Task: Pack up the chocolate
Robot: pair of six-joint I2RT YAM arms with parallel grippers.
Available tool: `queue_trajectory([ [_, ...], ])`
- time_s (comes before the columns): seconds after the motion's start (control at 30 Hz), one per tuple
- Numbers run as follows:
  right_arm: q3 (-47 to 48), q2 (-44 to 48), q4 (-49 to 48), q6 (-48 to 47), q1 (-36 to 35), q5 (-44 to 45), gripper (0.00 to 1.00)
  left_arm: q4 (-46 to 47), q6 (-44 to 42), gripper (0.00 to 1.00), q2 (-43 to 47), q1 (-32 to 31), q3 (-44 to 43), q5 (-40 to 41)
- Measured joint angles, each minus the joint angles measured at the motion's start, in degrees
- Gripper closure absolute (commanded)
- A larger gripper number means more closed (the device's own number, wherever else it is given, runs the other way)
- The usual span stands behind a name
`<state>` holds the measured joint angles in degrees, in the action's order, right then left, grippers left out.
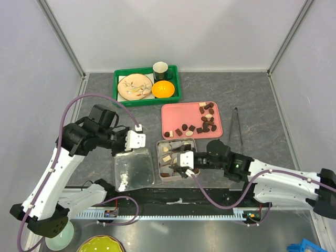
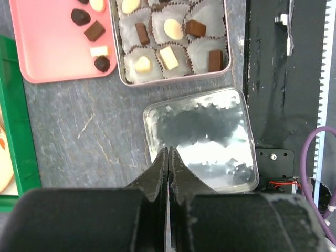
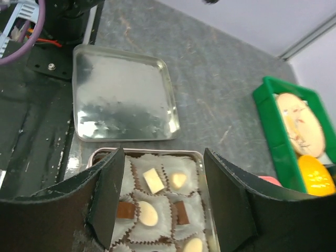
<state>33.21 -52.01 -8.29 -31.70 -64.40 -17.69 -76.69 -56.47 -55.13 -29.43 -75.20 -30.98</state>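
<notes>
**A:** How will the chocolate (image 1: 206,122) handle?

**B:** I judge it light, small and stiff, but easy to scuff and smooth enough to slip. Pinch one piece gently across its short sides. Loose pieces lie on the pink tray (image 1: 173,113). Others sit in paper cups inside the tin (image 2: 227,31).

**A:** And the fingers?

**B:** The right fingers (image 3: 107,199) stand spread wide over the tin with nothing between them. The left fingers (image 2: 168,168) are pressed together and empty high above the shiny lid (image 2: 210,131). They do not touch it.

**A:** What about the surface and the room?

**B:** The table (image 1: 252,94) is grey, flat and matt, with pale walls around it. The tin lies just beside the pink tray, so the carry looks short. The tongs (image 1: 234,126) lie off to the right.
</notes>
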Motion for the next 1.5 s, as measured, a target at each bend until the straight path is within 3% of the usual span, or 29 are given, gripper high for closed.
queue_trajectory([
  [0.2,1.55,-10.73,-2.89,2.47,-0.98,-1.73,0.34,0.2,0.02,0.98,0.0,-0.33,0.52,-0.66],
  [0.3,1.62,-12.68,-3.19,2.99,-2.29,-0.63,0.34,0.7,0.15,0.98,2.05,-0.37,6.6,1.01],
  [0.33,1.53,-12.52,-3.54,3.19,-2.97,-0.15,0.34,0.63,0.46,0.94,2.67,-0.52,9.55,2.21],
  [0.5,-0.61,-7.37,-6.34,4.0,-3.61,4.13,0.35,5.53,4.17,0.96,1.27,-1.31,23.65,13.9],
  [0.7,-1.66,0.46,-7.76,6.1,-3.61,7.8,0.36,18.18,4.55,0.94,-7.34,-1.01,30.93,22.36],
  [1.0,-2.86,9.09,-6.75,9.46,-3.61,10.99,0.36,29.18,4.28,0.86,-21.24,7.78,29.51,20.46],
  [1.5,-4.44,12.04,-4.22,11.08,-3.61,13.7,0.36,33.11,0.66,0.78,-27.74,8.35,29.81,17.7],
])
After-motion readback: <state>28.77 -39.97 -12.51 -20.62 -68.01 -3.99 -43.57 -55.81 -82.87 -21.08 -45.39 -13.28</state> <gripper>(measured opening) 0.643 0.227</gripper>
